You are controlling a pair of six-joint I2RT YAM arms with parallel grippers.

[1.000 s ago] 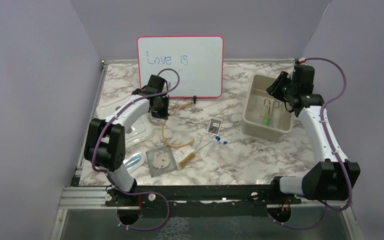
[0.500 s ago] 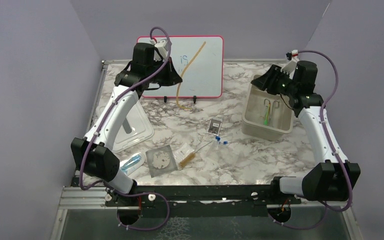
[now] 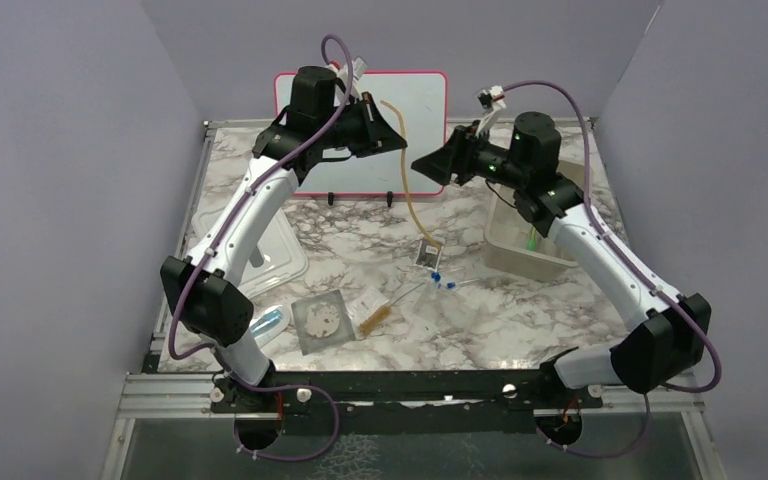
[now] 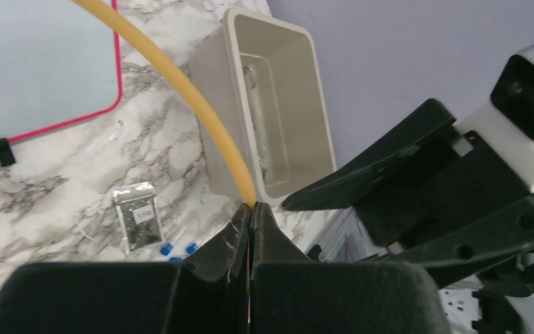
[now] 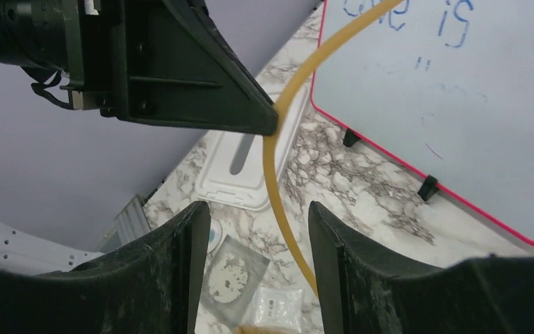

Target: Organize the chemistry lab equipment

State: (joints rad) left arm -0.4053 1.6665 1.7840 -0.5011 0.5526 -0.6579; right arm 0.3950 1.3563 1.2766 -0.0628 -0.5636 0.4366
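My left gripper (image 3: 397, 133) is raised in front of the whiteboard and shut on the amber rubber tubing (image 3: 407, 195), which hangs above the table. In the left wrist view the tubing (image 4: 195, 111) ends pinched between the closed jaws of the gripper (image 4: 250, 209). My right gripper (image 3: 418, 166) is open and empty, facing the left one closely. In the right wrist view the tubing (image 5: 278, 202) shows between its spread fingers (image 5: 188, 236), unclamped. On the table lie the grey gauze mat (image 3: 320, 320), a brush (image 3: 377, 318), a clear packet (image 3: 370, 298), a dark packet (image 3: 427, 252) and blue-capped pieces (image 3: 440, 280).
The beige bin (image 3: 525, 260) stands at the right under my right arm, with a green-handled item inside. Its lid (image 3: 270, 255) lies at the left. The red-framed whiteboard (image 3: 430, 110) stands at the back. A clear tube with blue (image 3: 265, 322) lies near the left arm's base.
My left gripper lifted the tubing off the table and carried it up and right. My right gripper swung left from over the bin to face it.
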